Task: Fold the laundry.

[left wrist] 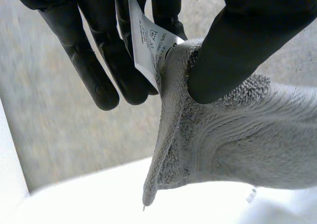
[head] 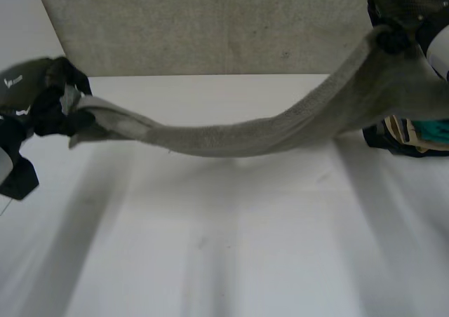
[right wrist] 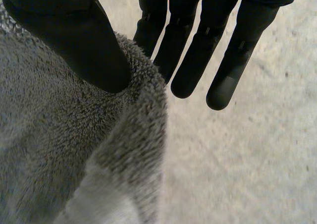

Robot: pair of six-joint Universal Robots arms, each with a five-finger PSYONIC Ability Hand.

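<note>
Left robot hand (head: 38, 92) and right robot hand (head: 398, 12) pinch sagging grey towel (head: 231, 138).

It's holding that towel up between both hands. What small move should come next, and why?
Probably lower the right hand toward the table. Each hand pinches one end of the towel, the right hand seemingly higher than the left hand, and the towel sags in a bunched strip between them, so it likely needs laying down flat before any fold.

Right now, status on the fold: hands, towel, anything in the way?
Left hand pinching towel corner at the care label; right hand pinching the other end. Towel stretched between them, sagging over the table. Clothes pile by its right end.
</note>
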